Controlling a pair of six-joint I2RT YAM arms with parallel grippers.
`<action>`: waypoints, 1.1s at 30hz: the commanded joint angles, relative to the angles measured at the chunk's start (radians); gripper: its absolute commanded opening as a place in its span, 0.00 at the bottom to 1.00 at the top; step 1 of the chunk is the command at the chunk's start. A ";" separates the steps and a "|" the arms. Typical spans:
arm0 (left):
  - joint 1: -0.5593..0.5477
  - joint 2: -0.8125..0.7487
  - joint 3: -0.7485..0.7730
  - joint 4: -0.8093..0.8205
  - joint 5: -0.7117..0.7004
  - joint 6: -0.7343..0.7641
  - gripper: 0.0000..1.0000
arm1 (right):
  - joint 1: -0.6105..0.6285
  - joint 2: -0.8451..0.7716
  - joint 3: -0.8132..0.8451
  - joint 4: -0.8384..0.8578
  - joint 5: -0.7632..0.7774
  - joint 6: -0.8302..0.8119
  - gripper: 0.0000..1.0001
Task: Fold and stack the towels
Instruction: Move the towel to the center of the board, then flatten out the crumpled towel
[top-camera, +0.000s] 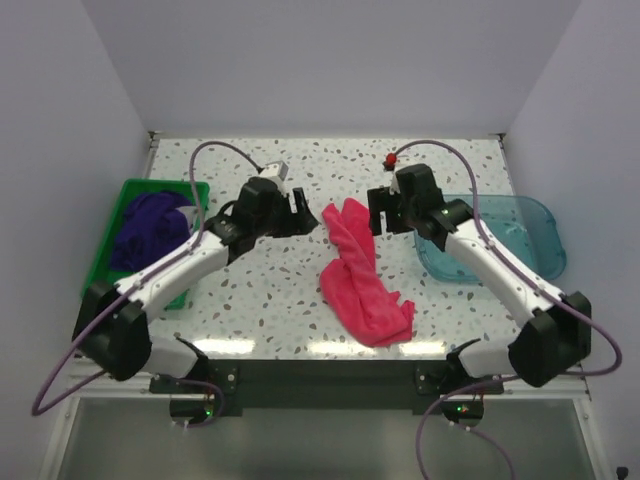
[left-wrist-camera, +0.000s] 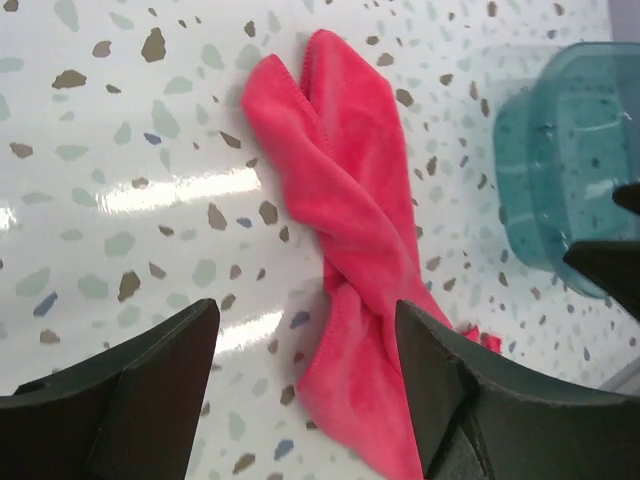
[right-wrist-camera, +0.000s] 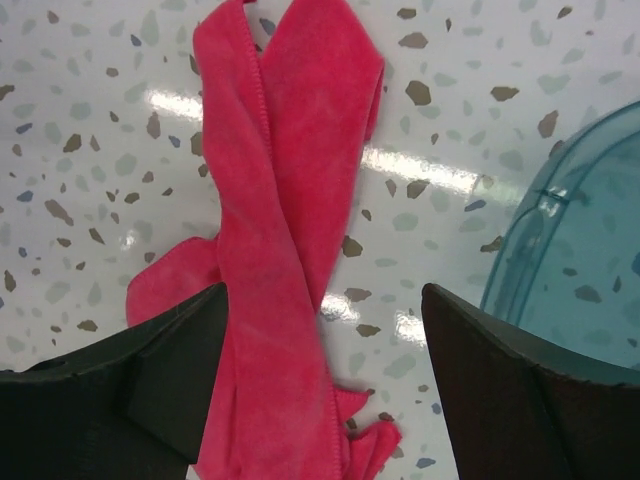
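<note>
Count: one hot pink towel, out on the table. One heap of dark purple towels; how many are in the heap cannot be told, the folds run together. One green bin, one translucent teal tray, two arms.

Pink towel: lies unfolded and rumpled mid-table, twisted once along its length. Narrow far end points at the back wall, the wider end bunches towards the near edge. It lies between the two wrists, touching neither bin nor tray.

Purple towels: piled inside the green bin at the left side of the table, well apart from the pink one.

Teal tray: right side of the table, partly under the right arm; the speckled top shows through its floor.

Left fingers: spread wide, nothing gripped. They sit just left of the towel's far end, pointing at it. In the left wrist view the pink cloth runs down into the gap, nearer the right-hand finger; whether that finger touches the cloth cannot be told.

Right fingers: also spread wide, nothing gripped. They sit just right of the towel's far end, facing the left pair across it. In the right wrist view the cloth passes down through the gap beside the left-hand finger; contact cannot be told; the tray rim lies beyond the other finger
</note>
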 joint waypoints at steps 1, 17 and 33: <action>0.055 0.195 0.161 0.069 0.099 -0.005 0.75 | 0.002 0.105 0.061 0.017 -0.030 0.090 0.80; 0.068 0.787 0.597 -0.034 0.031 0.039 0.64 | -0.114 0.562 0.204 0.244 -0.121 0.290 0.60; 0.075 0.789 0.496 -0.003 0.073 0.075 0.00 | -0.117 0.647 0.167 0.333 -0.145 0.251 0.00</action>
